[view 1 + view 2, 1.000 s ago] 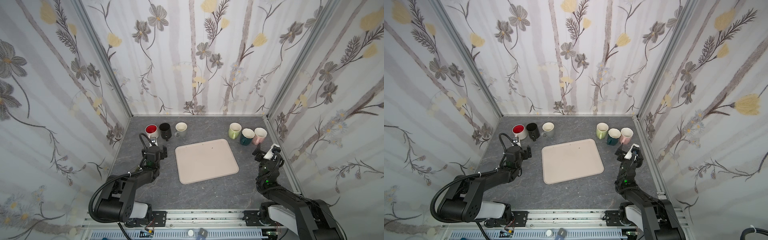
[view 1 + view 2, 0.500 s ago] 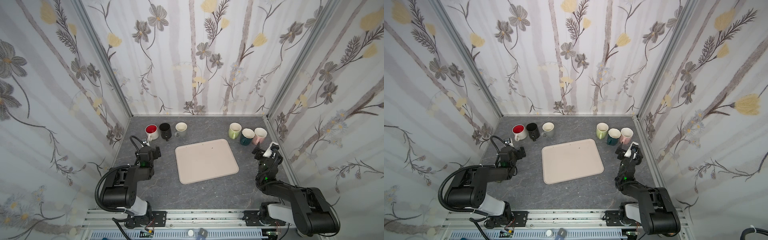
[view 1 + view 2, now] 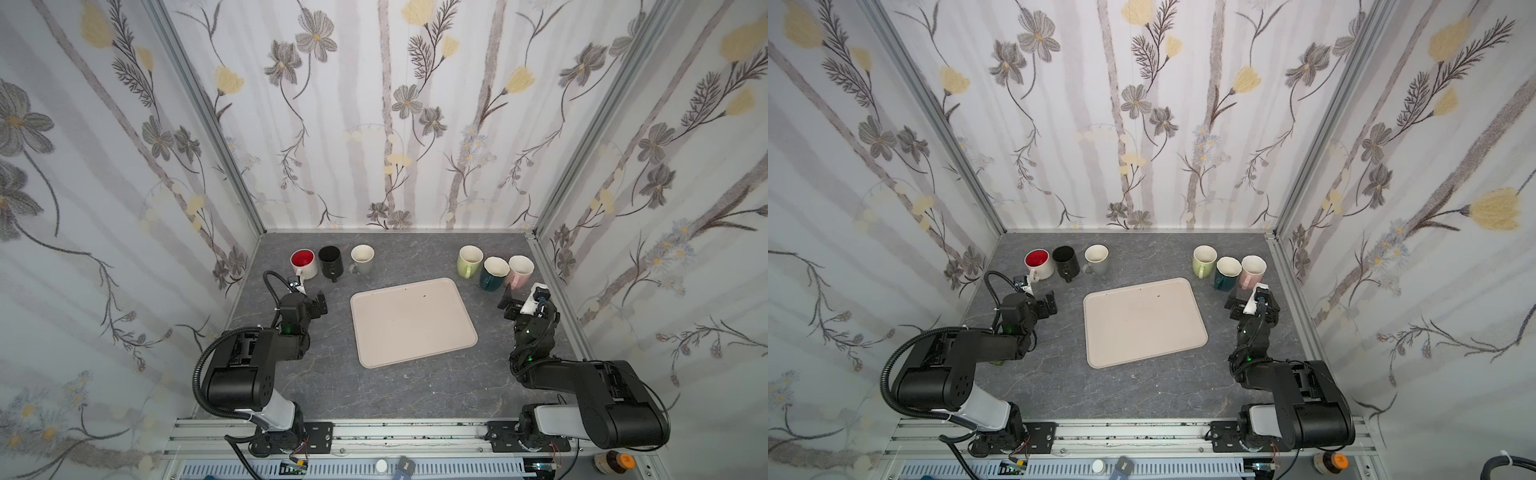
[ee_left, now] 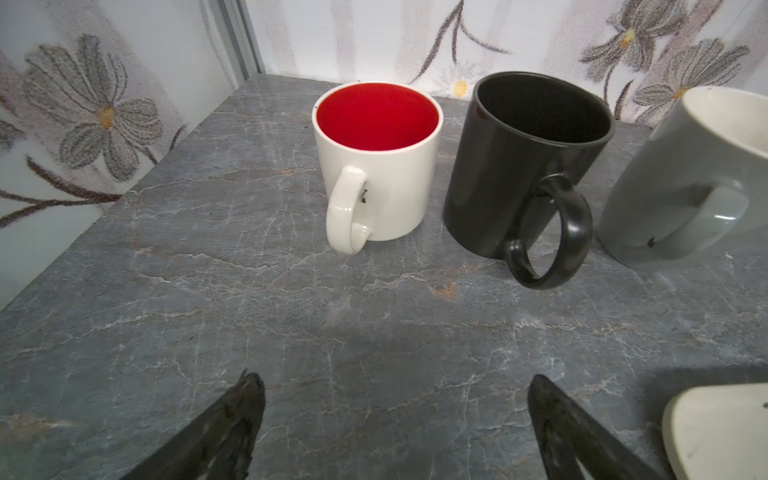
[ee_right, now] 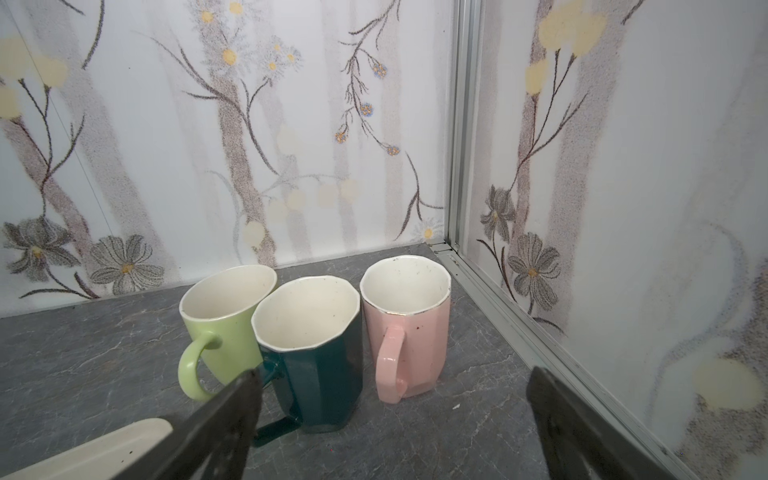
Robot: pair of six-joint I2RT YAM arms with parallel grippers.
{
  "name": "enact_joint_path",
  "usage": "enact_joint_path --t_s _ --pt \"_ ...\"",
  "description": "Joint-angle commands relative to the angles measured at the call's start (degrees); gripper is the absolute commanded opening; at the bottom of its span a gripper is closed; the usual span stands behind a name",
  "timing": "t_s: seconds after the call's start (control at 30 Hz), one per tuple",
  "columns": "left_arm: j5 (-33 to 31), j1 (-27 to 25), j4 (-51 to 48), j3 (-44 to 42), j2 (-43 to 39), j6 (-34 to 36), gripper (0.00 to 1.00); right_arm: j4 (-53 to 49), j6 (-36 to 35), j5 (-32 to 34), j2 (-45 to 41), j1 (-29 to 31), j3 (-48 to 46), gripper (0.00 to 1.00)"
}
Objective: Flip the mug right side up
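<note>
Two grippers, one tray and six mugs are on the grey table (image 3: 415, 395). Nearest, the left gripper (image 3: 309, 294) sits just off the tray's left edge. The right gripper (image 3: 521, 297) sits just off the tray's far right corner. On each, the fingers (image 4: 232, 424) are spread wide apart with nothing between them. The beige tray (image 3: 411, 322) lies flat mid-table.

Past the tray's far left corner three mugs stand in a row: a white mug (image 3: 302, 262) with a red inside, a glossy black mug (image 3: 331, 260) and a grey mug (image 3: 363, 259) with a cream inside. Past the far right corner three more are packed close: a light green mug (image 3: 469, 259), a faceted dark teal mug (image 3: 493, 272) and a faceted pink mug (image 3: 520, 270) with a thin gold rim, all cream inside. I cannot tell whether these three touch.

Every mug stands upright with its mouth up and its long axis vertical. The handles point back toward the tray side, and the grey mug's handle is angled toward the black mug.
</note>
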Motion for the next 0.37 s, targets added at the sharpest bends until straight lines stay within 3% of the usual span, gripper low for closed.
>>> enact_joint_path --t_s 0.0,0.33 --pt "1.4 0.1 2.9 0.0 0.0 1.1 1.00 3.4 -0.9 -0.7 0.2 0.0 0.0 1.00" --pt "1.6 0.1 2.8 0.1 0.2 1.2 1.00 0.7 -0.7 -0.2 0.3 0.0 1.6 1.00"
